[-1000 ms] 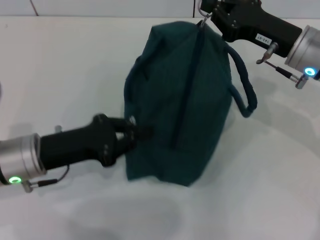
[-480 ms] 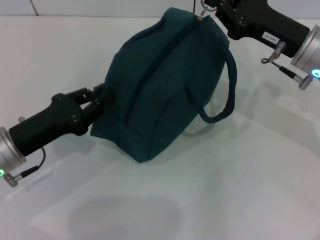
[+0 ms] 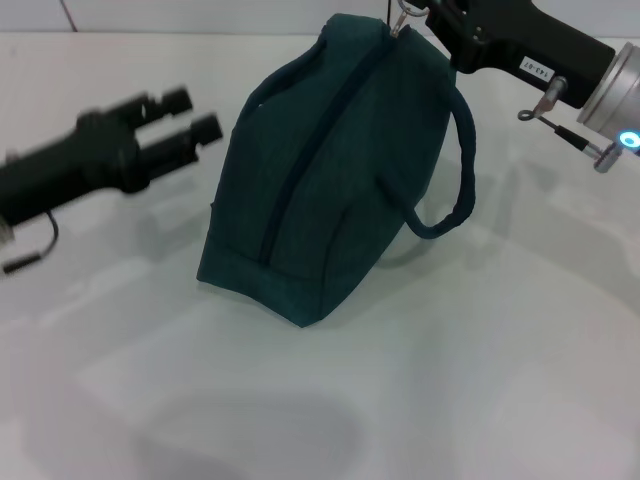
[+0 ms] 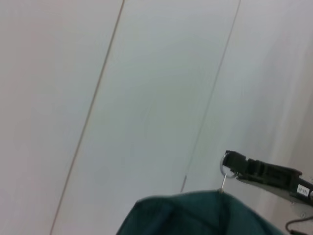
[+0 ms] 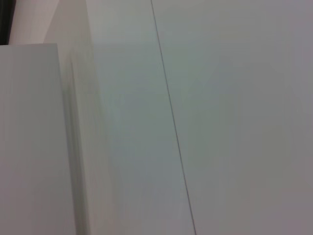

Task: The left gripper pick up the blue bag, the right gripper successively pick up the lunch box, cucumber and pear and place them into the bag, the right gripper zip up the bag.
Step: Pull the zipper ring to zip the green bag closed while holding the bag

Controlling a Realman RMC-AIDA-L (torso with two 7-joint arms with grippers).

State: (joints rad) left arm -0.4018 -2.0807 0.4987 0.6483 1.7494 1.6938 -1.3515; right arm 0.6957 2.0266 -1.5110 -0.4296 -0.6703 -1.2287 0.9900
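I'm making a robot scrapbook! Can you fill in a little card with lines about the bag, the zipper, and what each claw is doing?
bag: blue bag, tilted on the white table
zipper: looks closed along the whole top
zipper ring: silver ring pull at the bag's far end
right gripper: right gripper at the ring pull, seems to hold it
left gripper: left gripper open, beside the bag, not touching it
handle: loop handle hanging on the right side
food: none in view

Bright, even light; left end effector (image 3: 190,112) motion-blurred.
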